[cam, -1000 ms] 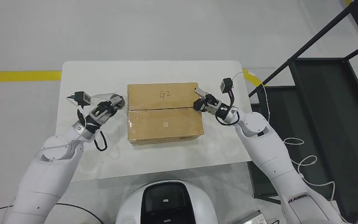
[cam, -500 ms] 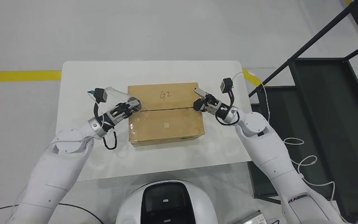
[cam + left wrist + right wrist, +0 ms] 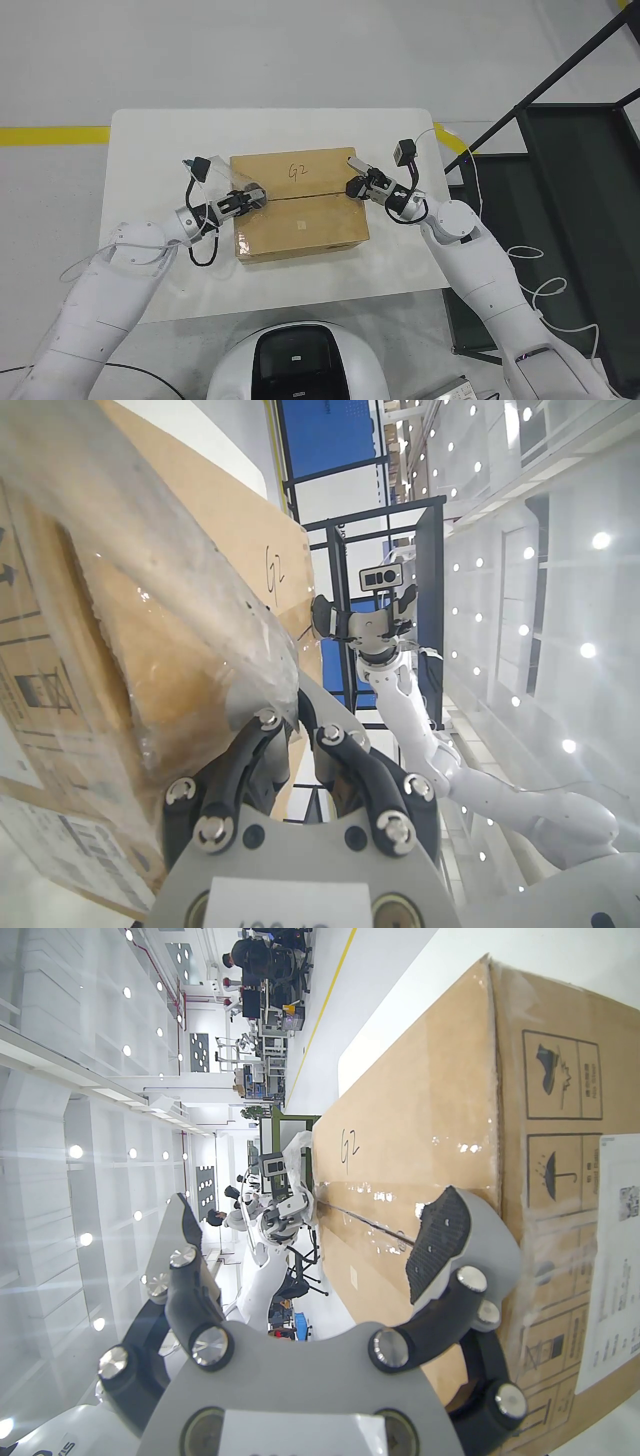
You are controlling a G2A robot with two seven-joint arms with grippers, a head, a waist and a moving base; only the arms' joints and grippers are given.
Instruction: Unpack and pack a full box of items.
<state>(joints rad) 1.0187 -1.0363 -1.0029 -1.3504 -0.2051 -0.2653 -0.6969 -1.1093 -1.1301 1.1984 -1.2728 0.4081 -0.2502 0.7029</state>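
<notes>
- Change: the left gripper was out over the table on the 9 o'clock side of the box. It has now swung in onto the box top, at the 9 o'clock end of the middle line where the two flaps meet.
- The box seems to have slid a tiny bit toward 3 o'clock.
- The right gripper has stayed put at the 3 o'clock end of that line.
- The box sits shut in the middle of the table, so I think nothing is unpacked yet. This looks like work on the tape that seals it.
- The left arm comes in from 7 o'clock, bent at the elbow and lying low. Its fingers are pressed close together, and they seem to pinch a crumpled bit of clear tape at the box edge.
- The right arm comes in from 4 o'clock. Its fingers are spread wide and hold nothing. One pad rests on the box top by the line, and the other sticks out in the air.
</notes>
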